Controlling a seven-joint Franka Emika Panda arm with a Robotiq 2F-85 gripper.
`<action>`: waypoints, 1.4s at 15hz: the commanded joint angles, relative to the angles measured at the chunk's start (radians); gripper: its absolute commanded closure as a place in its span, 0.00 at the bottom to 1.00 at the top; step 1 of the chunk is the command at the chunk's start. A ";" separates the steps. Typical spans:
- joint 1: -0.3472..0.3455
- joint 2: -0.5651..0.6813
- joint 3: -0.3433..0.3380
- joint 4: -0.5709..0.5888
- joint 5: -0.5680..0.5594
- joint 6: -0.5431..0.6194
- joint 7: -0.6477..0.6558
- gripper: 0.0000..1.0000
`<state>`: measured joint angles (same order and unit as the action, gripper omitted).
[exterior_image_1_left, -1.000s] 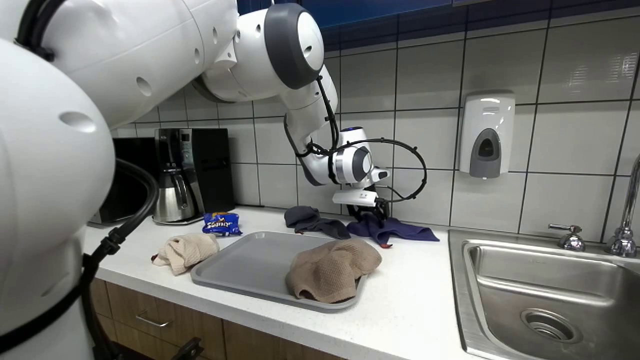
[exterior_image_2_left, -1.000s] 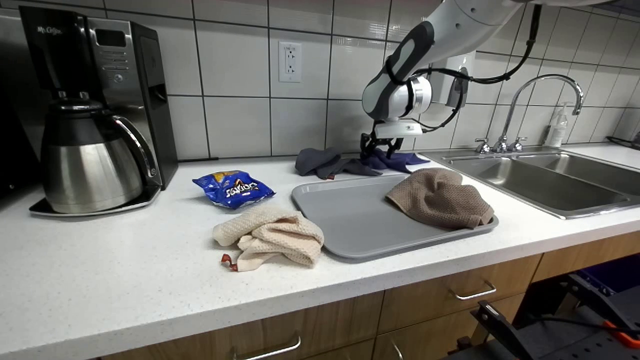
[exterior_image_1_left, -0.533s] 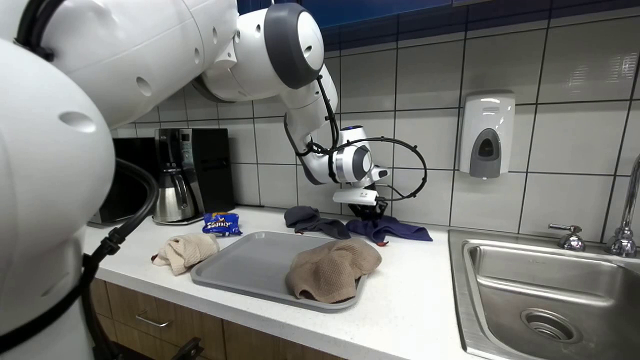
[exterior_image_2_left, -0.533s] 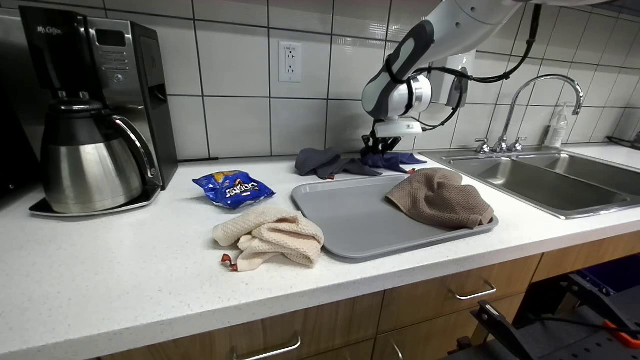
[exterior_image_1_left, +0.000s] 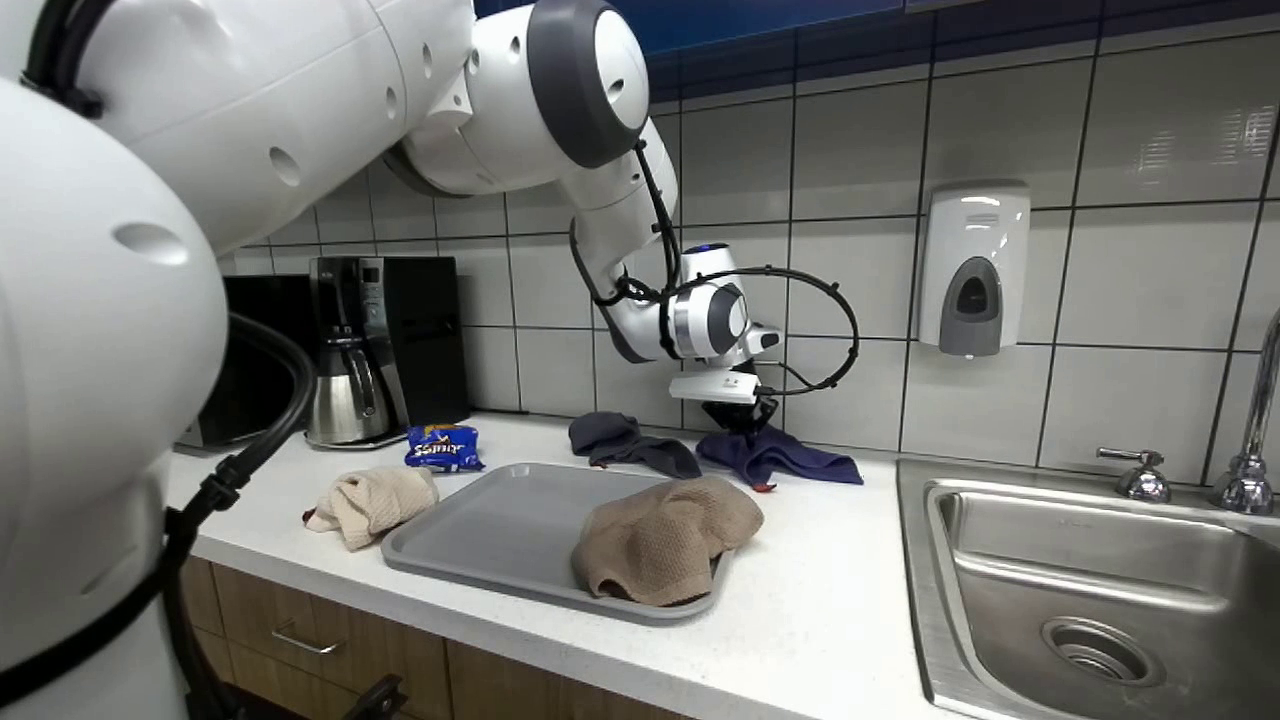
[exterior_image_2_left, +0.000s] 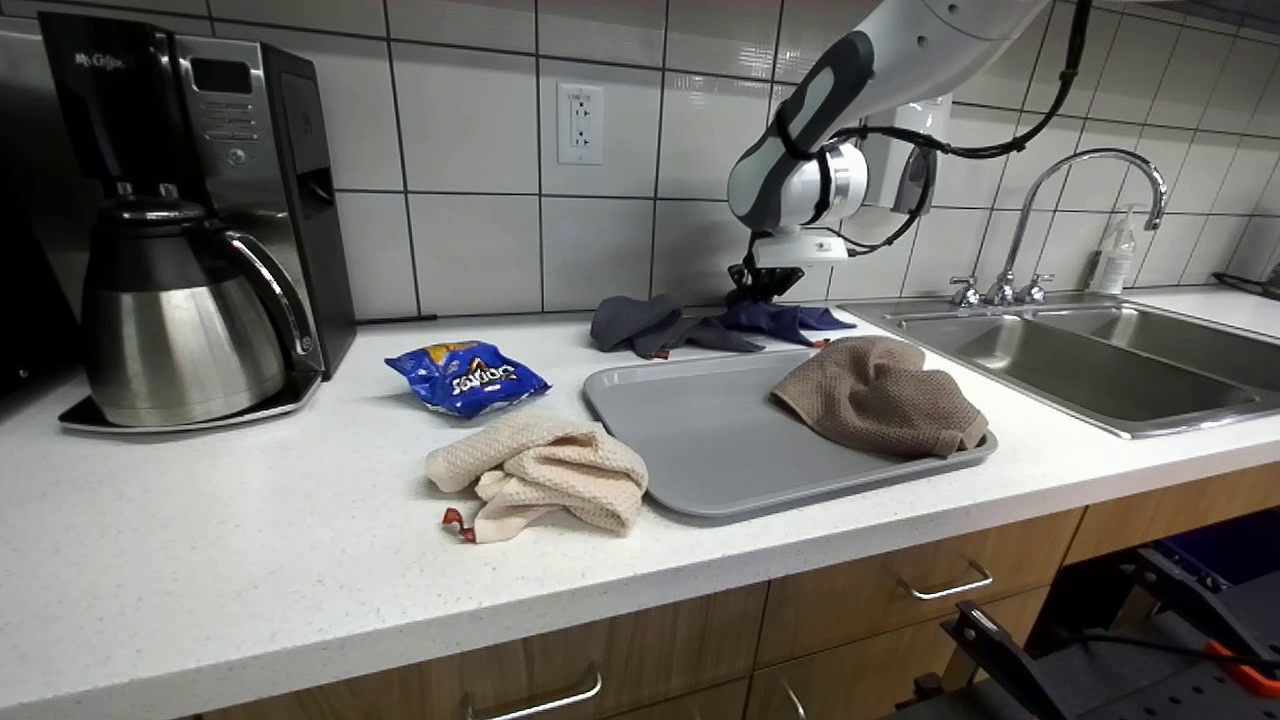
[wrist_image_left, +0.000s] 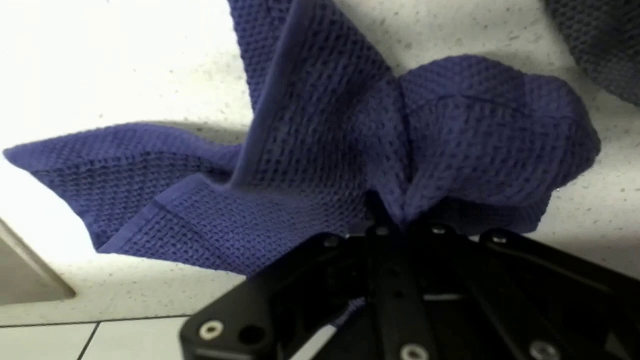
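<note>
Bunched fabric of a purple cloth (wrist_image_left: 310, 150) runs in between the black fingers of my gripper (wrist_image_left: 403, 225), which are shut on it in the wrist view. The rest of this cloth spreads on the counter by the tiled wall. In both exterior views the gripper (exterior_image_1_left: 742, 428) points down over the end of the purple cloth (exterior_image_1_left: 795, 458) nearest a dark grey cloth (exterior_image_1_left: 632, 446). That grey cloth lies crumpled beside it, and its edge enters the wrist view at the upper right. The fingertips themselves are sunk in folds and hard to see.
A grey tray (exterior_image_2_left: 700, 440) bears a brown cloth (exterior_image_2_left: 880, 400). Near it lie a beige cloth (exterior_image_2_left: 560, 470) and a blue snack bag (exterior_image_2_left: 470, 378). A coffee maker (exterior_image_2_left: 190, 220) stands at one end, a steel sink (exterior_image_1_left: 1080, 560) at the other. The tiled wall is close behind the gripper.
The gripper went from open to shut on the purple cloth, drawing it together and its far end slightly in. Since then the gripper has risen a little, the gripped fold with it.
</note>
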<state>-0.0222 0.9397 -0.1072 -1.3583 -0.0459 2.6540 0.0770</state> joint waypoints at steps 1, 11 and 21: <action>-0.023 -0.078 0.014 -0.092 -0.002 0.025 -0.039 0.98; -0.027 -0.245 0.010 -0.322 -0.006 0.154 -0.055 0.98; -0.013 -0.423 0.000 -0.581 -0.020 0.294 -0.074 0.98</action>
<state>-0.0379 0.6134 -0.1071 -1.8175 -0.0462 2.9082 0.0279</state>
